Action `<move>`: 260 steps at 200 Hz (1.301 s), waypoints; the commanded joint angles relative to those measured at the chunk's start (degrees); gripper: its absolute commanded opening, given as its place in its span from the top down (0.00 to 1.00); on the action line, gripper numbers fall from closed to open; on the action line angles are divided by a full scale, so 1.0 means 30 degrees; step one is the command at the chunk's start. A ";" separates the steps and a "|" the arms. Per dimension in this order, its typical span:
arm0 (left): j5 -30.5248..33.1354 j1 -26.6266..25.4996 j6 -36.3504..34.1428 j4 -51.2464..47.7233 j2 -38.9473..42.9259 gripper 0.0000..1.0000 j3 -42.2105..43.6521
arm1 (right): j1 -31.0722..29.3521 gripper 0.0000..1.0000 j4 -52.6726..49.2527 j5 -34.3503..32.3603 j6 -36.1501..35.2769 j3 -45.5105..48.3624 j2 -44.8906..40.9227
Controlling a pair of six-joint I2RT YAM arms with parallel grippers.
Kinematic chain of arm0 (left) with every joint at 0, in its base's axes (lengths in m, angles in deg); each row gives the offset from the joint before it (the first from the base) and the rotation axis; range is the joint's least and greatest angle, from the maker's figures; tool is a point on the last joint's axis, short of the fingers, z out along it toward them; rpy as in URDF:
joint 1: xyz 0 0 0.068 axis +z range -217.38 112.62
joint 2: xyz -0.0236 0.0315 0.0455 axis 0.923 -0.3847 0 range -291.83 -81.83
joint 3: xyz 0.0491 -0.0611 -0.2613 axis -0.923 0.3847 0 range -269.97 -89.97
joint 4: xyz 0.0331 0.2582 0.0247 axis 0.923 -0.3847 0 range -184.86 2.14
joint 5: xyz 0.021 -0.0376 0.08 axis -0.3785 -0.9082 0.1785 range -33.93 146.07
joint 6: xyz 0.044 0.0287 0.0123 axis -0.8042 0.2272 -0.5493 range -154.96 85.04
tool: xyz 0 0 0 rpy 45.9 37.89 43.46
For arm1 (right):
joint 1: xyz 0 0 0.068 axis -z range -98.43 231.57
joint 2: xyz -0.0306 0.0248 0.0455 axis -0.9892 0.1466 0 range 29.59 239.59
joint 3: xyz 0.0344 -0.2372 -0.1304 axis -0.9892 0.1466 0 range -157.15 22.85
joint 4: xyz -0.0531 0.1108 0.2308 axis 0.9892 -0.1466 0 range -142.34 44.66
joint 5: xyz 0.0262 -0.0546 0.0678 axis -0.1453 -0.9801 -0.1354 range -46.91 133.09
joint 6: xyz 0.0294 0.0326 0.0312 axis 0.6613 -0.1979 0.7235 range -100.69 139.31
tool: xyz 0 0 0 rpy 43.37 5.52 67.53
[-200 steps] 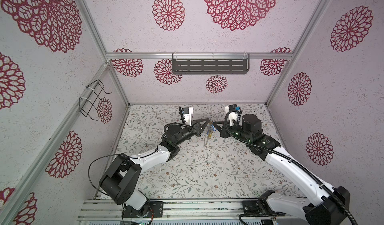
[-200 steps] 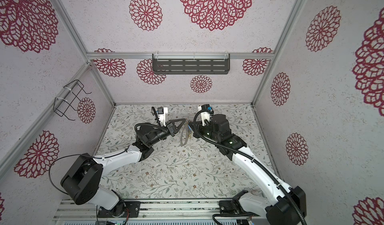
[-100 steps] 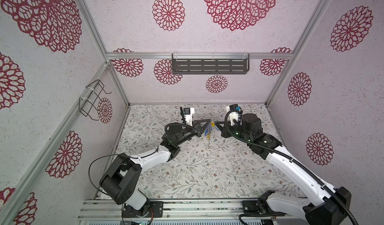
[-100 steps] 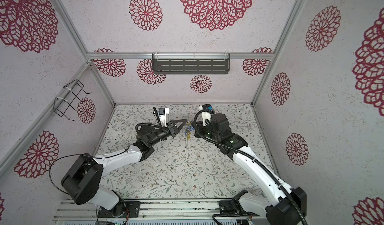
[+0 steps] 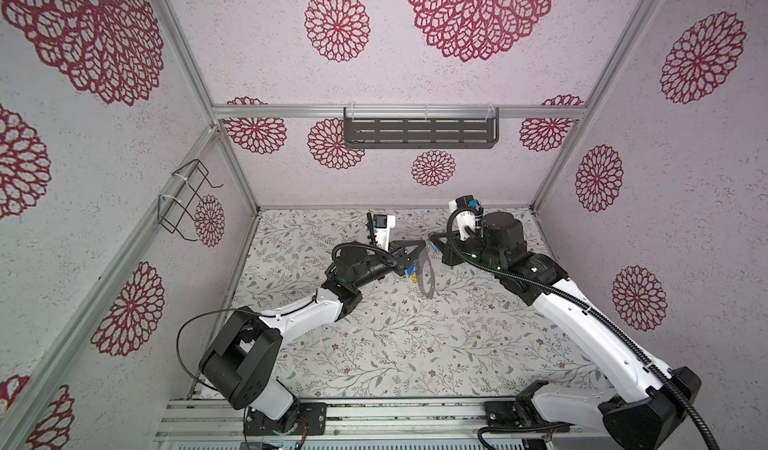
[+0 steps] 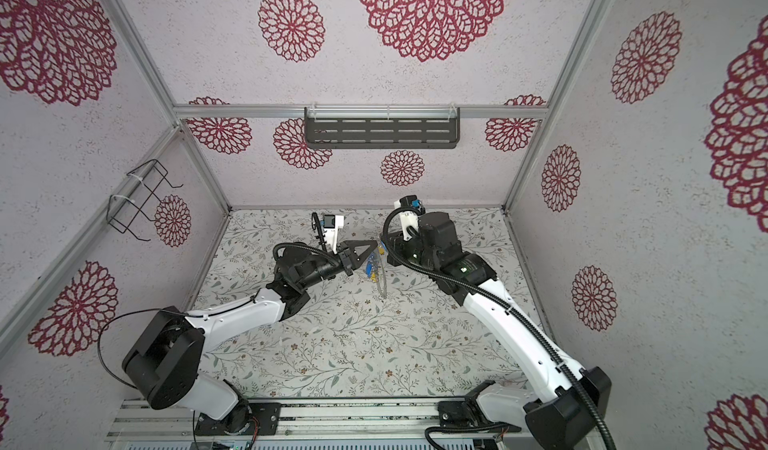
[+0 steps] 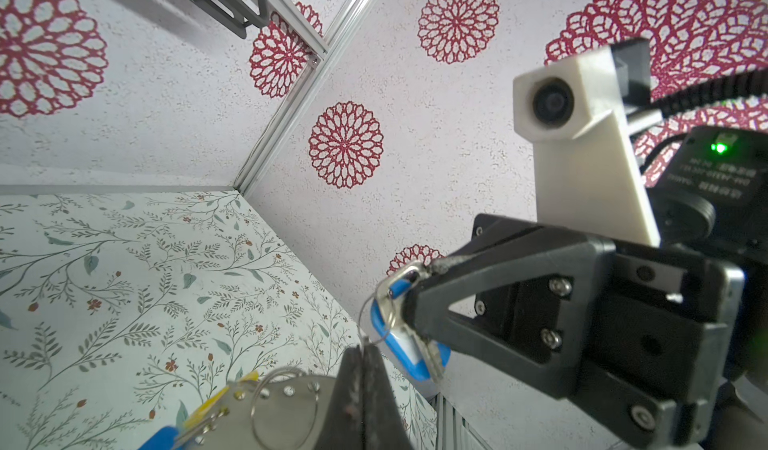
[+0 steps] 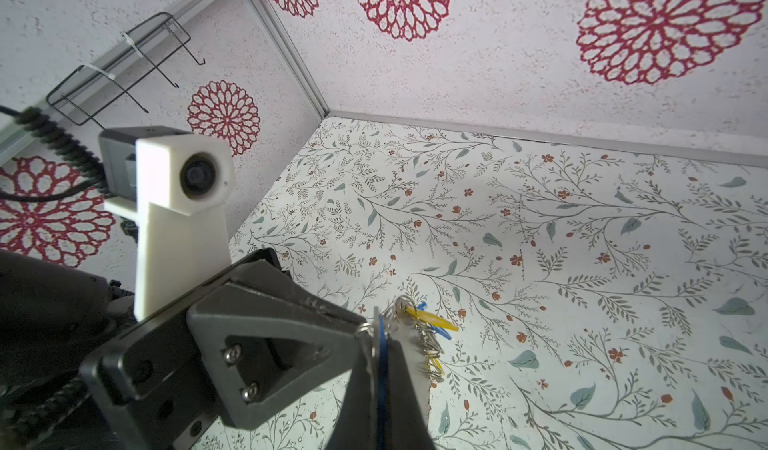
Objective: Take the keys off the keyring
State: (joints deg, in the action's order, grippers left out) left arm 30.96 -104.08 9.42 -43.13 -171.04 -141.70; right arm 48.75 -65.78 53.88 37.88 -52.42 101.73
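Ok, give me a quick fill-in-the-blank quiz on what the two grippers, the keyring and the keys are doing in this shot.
1. The right gripper pinches a single key whose colour is ____.
2. The left gripper grips the rim of the ____.
3. The jaws of both grippers are ____.
4. The keys clustered at the keyring are blue and ____.

Missing words: blue; keyring; shut; yellow.
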 commanded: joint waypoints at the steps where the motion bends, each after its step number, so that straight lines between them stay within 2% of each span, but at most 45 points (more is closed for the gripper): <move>1: -0.0927 0.0138 -0.1648 -0.0568 -0.0273 1.00 -0.0252 | 0.0070 1.00 -0.0617 0.0544 -0.0611 -0.1569 0.0588; 27: -0.1126 0.0129 -0.4358 -0.1638 0.0062 1.00 -0.0184 | 0.0070 1.00 -0.2119 0.0687 -0.0609 -0.3008 0.1666; 51: -0.0586 0.0137 -0.7429 -0.2199 0.0686 1.00 0.0346 | 0.0070 1.00 -0.3588 0.0539 -0.0425 -0.4182 0.2497; 74: 0.0064 0.0111 -1.0378 -0.4073 0.1140 1.00 0.0183 | 0.0070 1.00 -0.4690 0.0775 -0.0100 -0.5146 0.3166; 95: 0.0731 0.0107 -1.2587 -0.6567 0.1342 1.00 -0.0598 | 0.0013 1.00 -0.5049 0.1082 0.0372 -0.5468 0.3489; 121: 0.1430 0.0086 -1.4643 -0.7239 0.1512 1.00 -0.0637 | -0.0112 1.00 -0.4765 0.1598 0.1006 -0.5351 0.3636; 163: 0.1937 0.0007 -1.5229 -0.7674 0.1275 1.00 -0.0958 | -0.0360 1.00 -0.3819 0.2483 0.2089 -0.5360 0.3902; 217: 0.1462 -0.0645 -1.5370 -0.7638 0.0769 1.00 -0.1339 | -0.0813 1.00 -0.3189 0.2967 0.2715 -0.5936 0.4691; 260: 0.1289 -0.1064 -1.6996 -0.6205 0.1122 1.00 -0.0191 | -0.0528 1.00 -0.4287 0.1442 0.2605 -0.6768 0.5472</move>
State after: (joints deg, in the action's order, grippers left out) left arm 38.81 -104.61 -36.94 -65.12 -167.79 -144.32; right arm 47.72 -82.07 58.14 44.90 -69.05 117.58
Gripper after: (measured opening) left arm 0.045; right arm 0.057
